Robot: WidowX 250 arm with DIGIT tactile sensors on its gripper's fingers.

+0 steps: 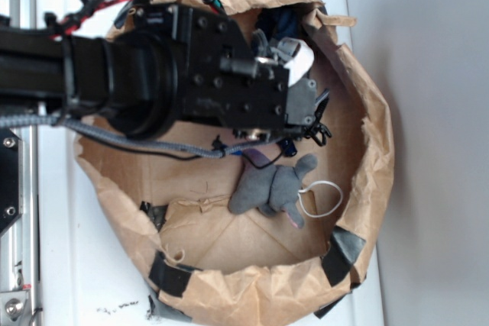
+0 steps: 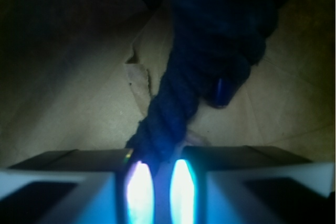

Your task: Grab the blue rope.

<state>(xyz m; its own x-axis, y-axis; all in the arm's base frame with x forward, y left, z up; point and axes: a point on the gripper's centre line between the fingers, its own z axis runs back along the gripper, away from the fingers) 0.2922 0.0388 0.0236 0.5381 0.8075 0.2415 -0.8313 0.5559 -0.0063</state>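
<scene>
Gripper (image 2: pixel 155 184) jaws pinched nearly together on the blue rope (image 2: pixel 173 103), crumpled paper walls (image 1: pixel 367 112) crowding close around.

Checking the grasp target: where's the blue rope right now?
In the wrist view the blue rope runs from top centre down between the gripper fingertips, over the brown paper. In the exterior view the arm hides most of it.
</scene>
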